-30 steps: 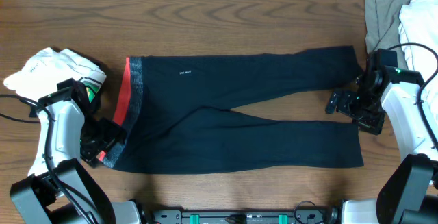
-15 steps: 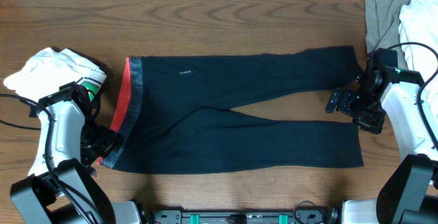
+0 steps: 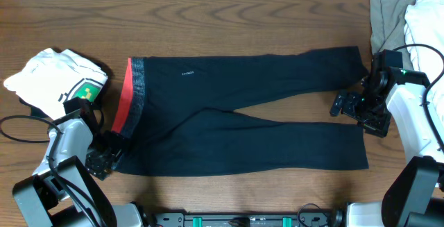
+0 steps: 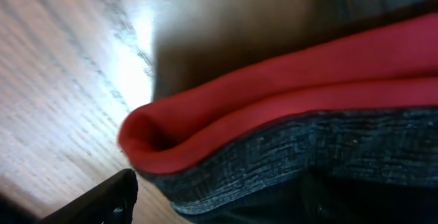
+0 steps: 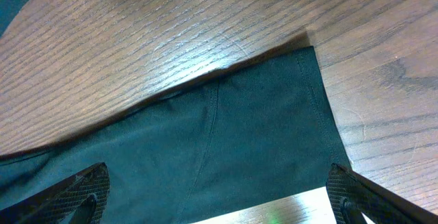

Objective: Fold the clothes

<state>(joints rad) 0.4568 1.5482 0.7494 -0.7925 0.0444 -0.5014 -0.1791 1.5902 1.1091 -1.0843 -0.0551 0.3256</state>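
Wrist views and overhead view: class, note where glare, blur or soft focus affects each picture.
Left wrist view: white glare on the table, the red waistband soft from closeness, a dark fingertip blurred. Right wrist view: milder sheen on the wood, the hem of the trousers fairly sharp. Overhead view: even light, sharp, no strong glare.

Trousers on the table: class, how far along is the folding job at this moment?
Done: the trousers lie spread flat, with no fold made. In hand: the left tool is at the near corner of the waistband, grip unclear; the right tool hangs open over a leg hem. Left: every fold.
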